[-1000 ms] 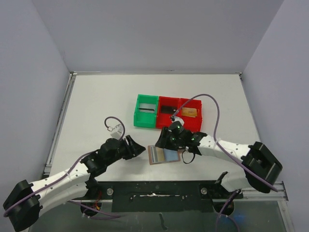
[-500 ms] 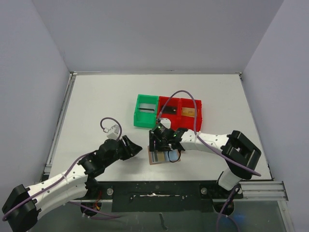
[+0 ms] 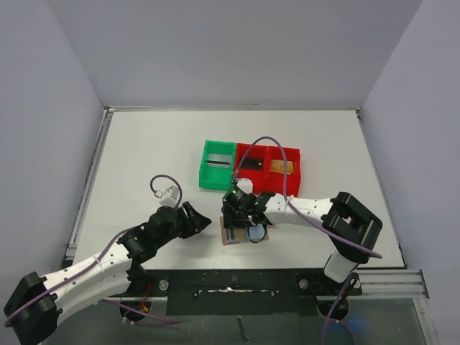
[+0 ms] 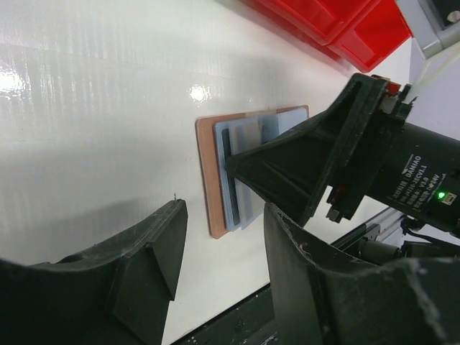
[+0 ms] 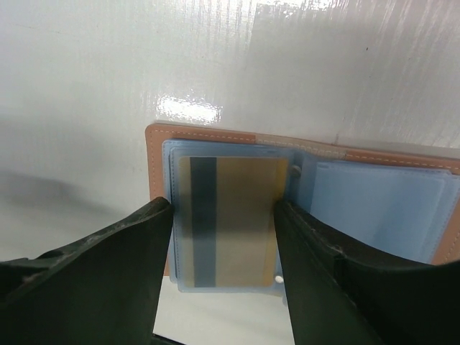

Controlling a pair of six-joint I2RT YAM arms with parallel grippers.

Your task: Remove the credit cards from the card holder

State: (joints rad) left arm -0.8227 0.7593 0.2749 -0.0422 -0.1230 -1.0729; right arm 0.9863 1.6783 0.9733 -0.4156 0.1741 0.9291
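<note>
Because the small flat brown leather-like bifold card holder [image 3: 243, 234] lies open and face up on the glossy white table [image 3: 144, 158], its pale blue-grey pockets are exposed. One pocket shows a gold plastic card with a dark stripe [image 5: 233, 219] behind a translucent sleeve. Whether the other pocket holds a card cannot be told.

The card looks thin, stiff, light and slick. It probably has to be pinched by a short edge at the sleeve's mouth and drawn out flat. The holder itself seems soft and very light, so on this shiny surface it would likely slide or lift with the card unless its free leaf is pressed down.

The right gripper [image 5: 221, 208] hangs directly over the card holder with its jaws apart, straddling the carded pocket and gripping nothing. The left gripper [image 4: 224, 215] waits just beside the card holder on its left, jaws also parted and empty.

A green plastic bin [image 3: 218, 164] and two red plastic bins [image 3: 269, 169] stand just beyond the card holder. Plain grey walls [image 3: 230, 50] close in further back.
</note>
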